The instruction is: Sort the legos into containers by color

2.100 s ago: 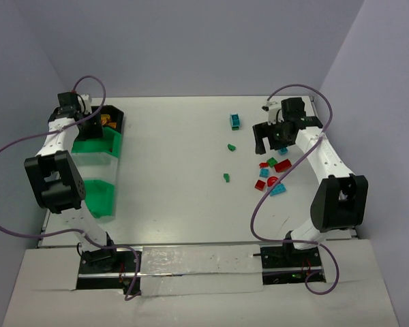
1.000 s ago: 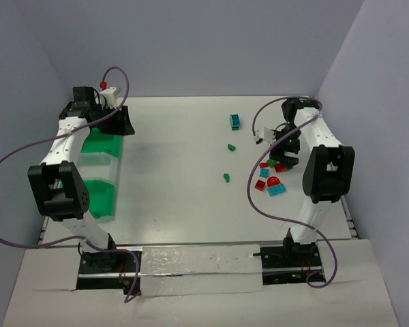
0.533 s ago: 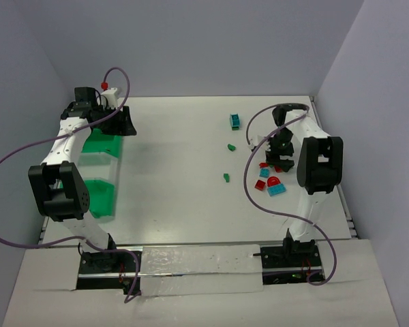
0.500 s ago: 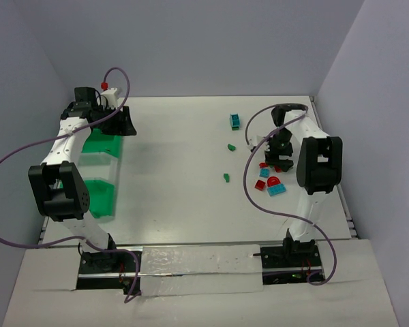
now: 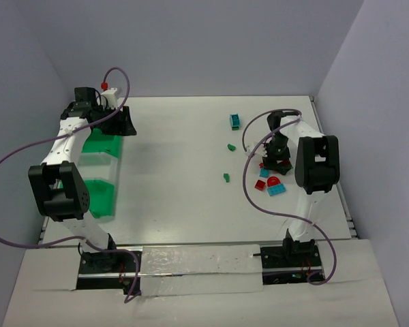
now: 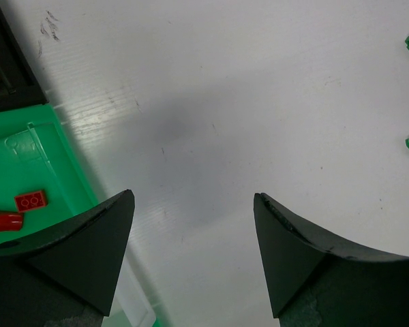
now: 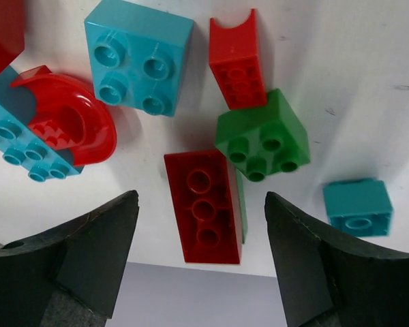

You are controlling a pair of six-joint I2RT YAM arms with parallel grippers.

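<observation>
Right gripper [image 7: 202, 196] is hovering spread and empty over the right-side legos [image 7: 140, 58] | red three-stud brick [image 7: 204, 211] is lying between its jaws, seemingly untouched | light, rigid, slick: pinch its long sides | left gripper [image 6: 193, 194] is gaping, far-left, beside green bin [image 6: 54, 163]

Glossy plastic legos [image 7: 203, 204], matt white table [image 6: 259, 102]

Robot lab, white table [image 5: 177, 177], enclosing grey walls [image 5: 191, 41]

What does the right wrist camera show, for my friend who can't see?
The open right gripper frames a long red lego on the white table. A green lego sits beside it, with a square teal lego and a curved red piece nearby.
</observation>
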